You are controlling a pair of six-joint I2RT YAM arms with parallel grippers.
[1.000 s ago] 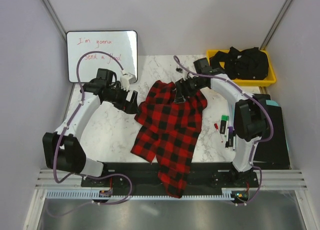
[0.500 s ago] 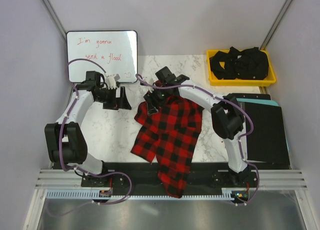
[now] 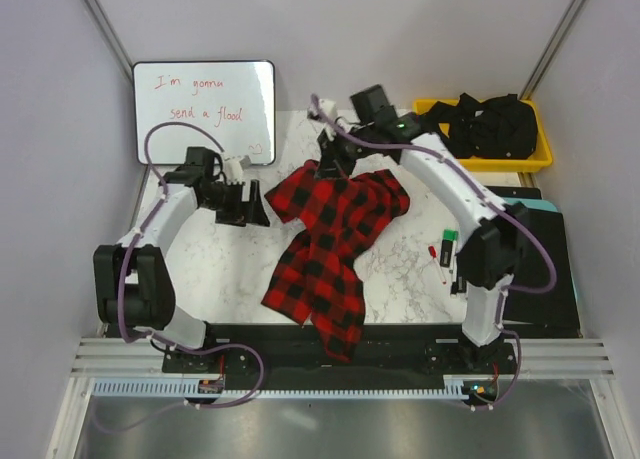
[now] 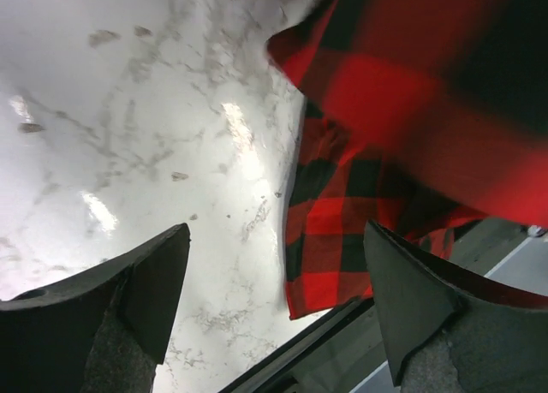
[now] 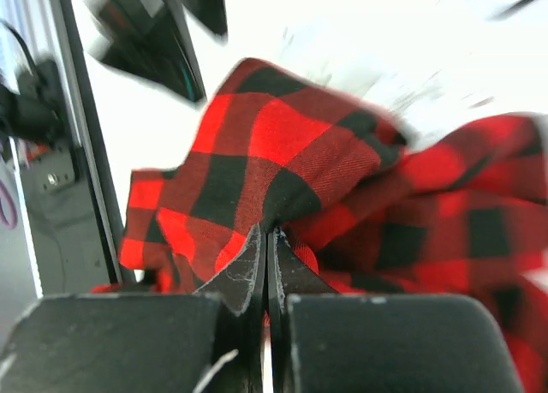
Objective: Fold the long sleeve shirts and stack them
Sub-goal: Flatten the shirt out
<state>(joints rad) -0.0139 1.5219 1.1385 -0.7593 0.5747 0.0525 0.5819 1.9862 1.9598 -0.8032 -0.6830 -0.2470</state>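
My right pincer (image 5: 265,239) is clenched on a raised fold of the red-and-black check shirt (image 5: 282,153). In its wrist view the two fingers meet with cloth nipped between the tips, and the rest of the shirt is bunched just beyond them. Seen from above, that pincer sits at one end of the shirt, which runs away from it in a crumpled band across the desk (image 3: 225,269). The end farthest from the pincer hangs over the desk's near rim. My left pincer (image 4: 276,269) is released, jaws wide with nothing between them. It hangs over bare desk, with the shirt's edge just beside one finger and not touching it

I judge the step in hand to be spreading the shirt flat before any fold. To do it well, I should raise the right pincer only enough to free the bunched layers, not so far that the overhanging end swings. The pinch looks thin, perhaps a single layer. The blurred wrist view does not let me tell collar from shoulder, so I should pull slowly. The left pincer should slide sideways onto the nearest edge and close on a corner level with the right pincer's grip. Then both should draw apart and carry the cloth away from the rim, so that it settles smooth under them
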